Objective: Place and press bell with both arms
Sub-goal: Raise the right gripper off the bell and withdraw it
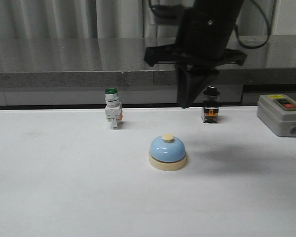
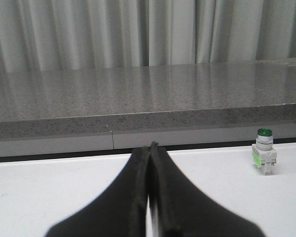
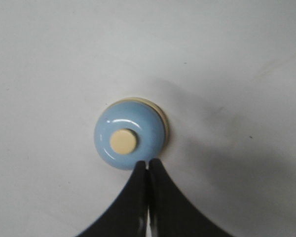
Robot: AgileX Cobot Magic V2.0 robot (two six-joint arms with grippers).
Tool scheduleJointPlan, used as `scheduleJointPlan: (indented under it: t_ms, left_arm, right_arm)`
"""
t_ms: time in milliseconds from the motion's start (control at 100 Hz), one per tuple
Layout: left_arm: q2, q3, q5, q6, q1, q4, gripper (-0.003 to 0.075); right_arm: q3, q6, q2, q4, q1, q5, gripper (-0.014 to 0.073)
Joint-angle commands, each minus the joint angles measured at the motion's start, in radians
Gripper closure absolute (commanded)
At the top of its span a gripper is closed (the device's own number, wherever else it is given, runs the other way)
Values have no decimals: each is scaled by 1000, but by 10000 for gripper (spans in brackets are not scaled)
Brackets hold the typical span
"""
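Bell [image 1: 167,151] sits placed on the tabletop [image 1: 64,187], right end effector [image 1: 190,101] clenched empty above it, and next it likely moves up and to the right, away from the bell.

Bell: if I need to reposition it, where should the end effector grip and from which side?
Probably grip the bell across its cream base, coming straight down with the right end effector opened. The dome is smooth and rounded, so fingers would likely slip; the button on top should stay untouched.
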Motion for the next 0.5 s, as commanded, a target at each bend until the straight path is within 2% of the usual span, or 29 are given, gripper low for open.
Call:
scheduleJointPlan:
  t_ms: [0, 490]
  left_arm:
    - [-28, 42, -84, -10, 3, -2, 741]
    - [-28, 42, -84, -10, 3, -2, 741]
  right_arm:
    - [26, -13, -126, 7, -49, -7, 653]
    - [353, -2, -492, 7, -345, -44, 653]
